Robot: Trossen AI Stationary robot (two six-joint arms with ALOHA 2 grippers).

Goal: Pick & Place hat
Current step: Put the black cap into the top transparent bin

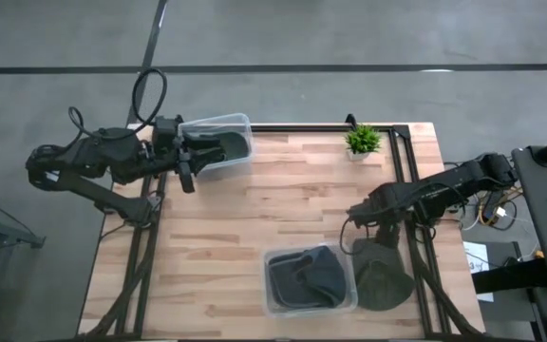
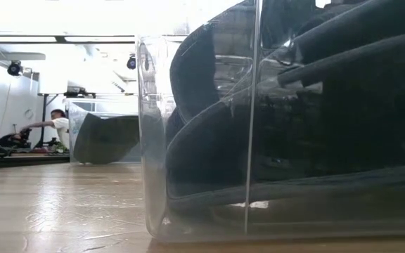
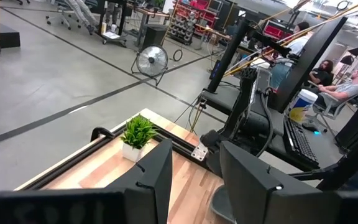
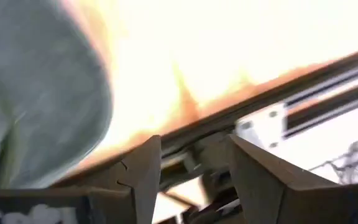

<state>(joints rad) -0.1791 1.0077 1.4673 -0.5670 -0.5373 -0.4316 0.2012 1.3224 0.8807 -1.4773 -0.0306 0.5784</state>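
- The right tool (image 1: 376, 239) hangs over the near right part of the bench (image 1: 254, 218); in its own wrist view the two fingers (image 4: 143, 174) stand apart with bare gap between them and nothing held.
- A dark hat (image 1: 384, 274) lies flat on the bench just near of that tool, at the bench's near right edge; in the right wrist view it shows as a blurred grey mass (image 4: 36, 93) off to one side of the fingers, not between them.
- Just left of that hat sits a clear bin (image 1: 272, 302) at the near edge, with more dark hats (image 1: 310, 277) piled inside; how many are in the pile cannot be told.
- The low view looks straight through this bin's wall (image 2: 252, 119) at the dark folds within.
- The left tool (image 1: 190, 160) waits at the far left corner of the bench, held high above a second clear bin (image 1: 240, 122) that holds a dark hat (image 1: 224, 147); its fingers (image 3: 154, 174) are parted and empty in its wrist view.
- Two clear bins in all, two arms, one hat loose on the bench.
- One small potted plant (image 1: 362, 142) stands at the far edge, right of centre, well apart from both tools.
- Beyond the bench, people (image 3: 337, 84) sit at desks in the room, and a floor fan (image 3: 151, 61) stands on the grey floor.
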